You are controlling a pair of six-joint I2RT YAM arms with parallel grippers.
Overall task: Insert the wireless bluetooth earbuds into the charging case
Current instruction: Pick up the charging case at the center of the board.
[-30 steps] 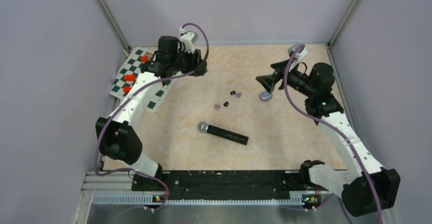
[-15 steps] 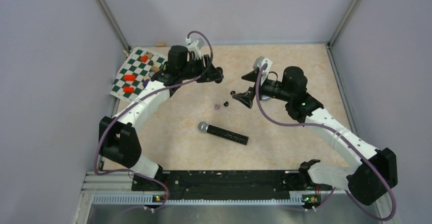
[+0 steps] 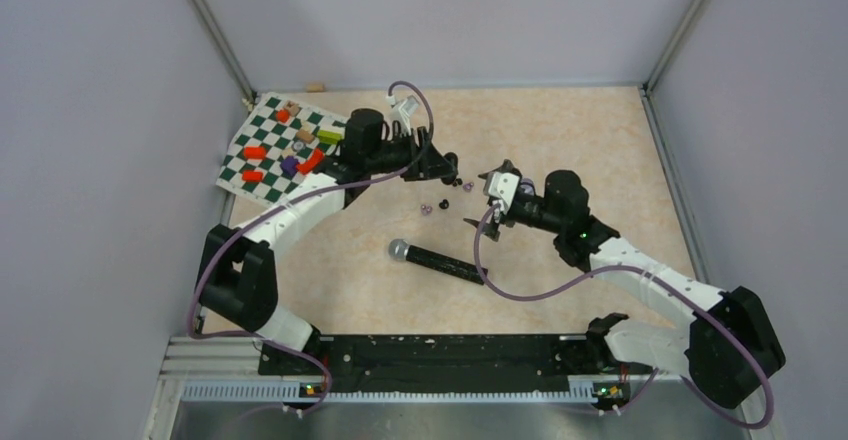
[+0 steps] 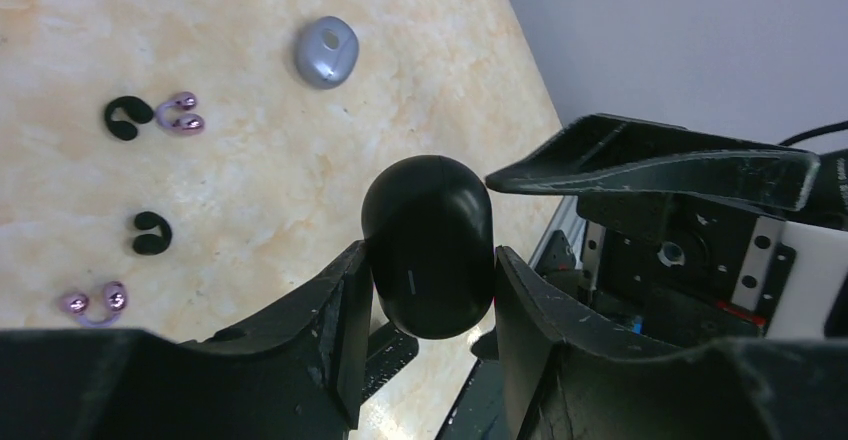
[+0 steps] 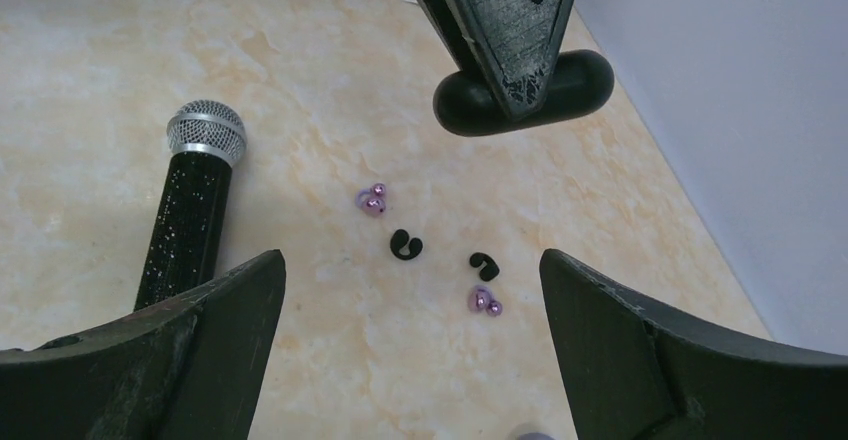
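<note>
Both arms have swung in over the middle of the surface within the last second, uncovering the chess mat. My left end effector is clamped on the black charging case. The right end effector hangs with fingers wide apart above the four earbuds, which lie loose on the surface. I judge a handover of the case comes next. The microphone crowds the near side; farther back there is room.

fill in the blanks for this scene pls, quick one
1. The left gripper is shut on the black ____.
2. The right gripper is ____.
3. On the table lie two black and two ____ earbuds.
Missing words: case; open; purple.
</note>
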